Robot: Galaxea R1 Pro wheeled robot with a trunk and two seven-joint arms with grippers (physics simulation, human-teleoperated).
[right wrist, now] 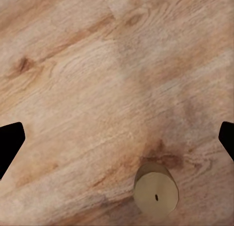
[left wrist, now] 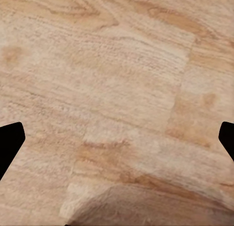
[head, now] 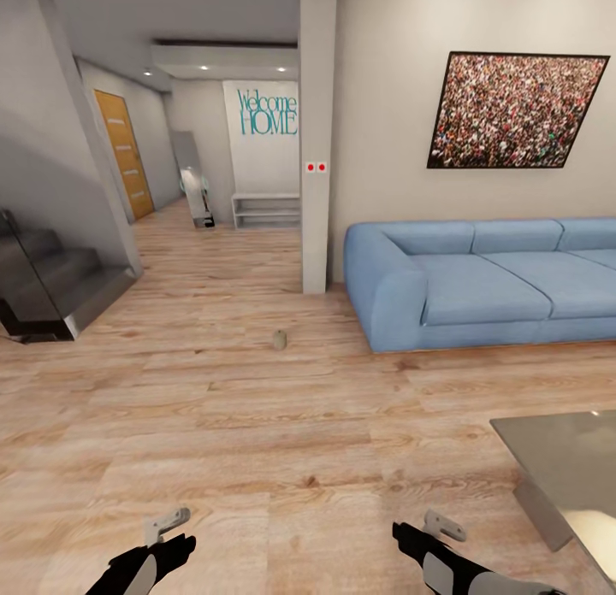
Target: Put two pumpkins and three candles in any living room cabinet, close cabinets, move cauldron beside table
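Two grippers, left (left wrist: 117, 138) and right (right wrist: 117, 138), are held spread and empty above the floor (head: 257, 424); one candle (right wrist: 156, 193) lies near the right, apparently awaiting pickup.

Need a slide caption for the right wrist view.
Open right gripper above the wood floor, a tan candle standing below.

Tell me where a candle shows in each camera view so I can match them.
Head view: candle on the wood floor, mid-picture, left of the blue sofa.
Right wrist view: a candle low in the picture, wick end up; possibly another one.
Left wrist view: floor planks ahead of the left gripper.
Shared landmark: the wood floor.
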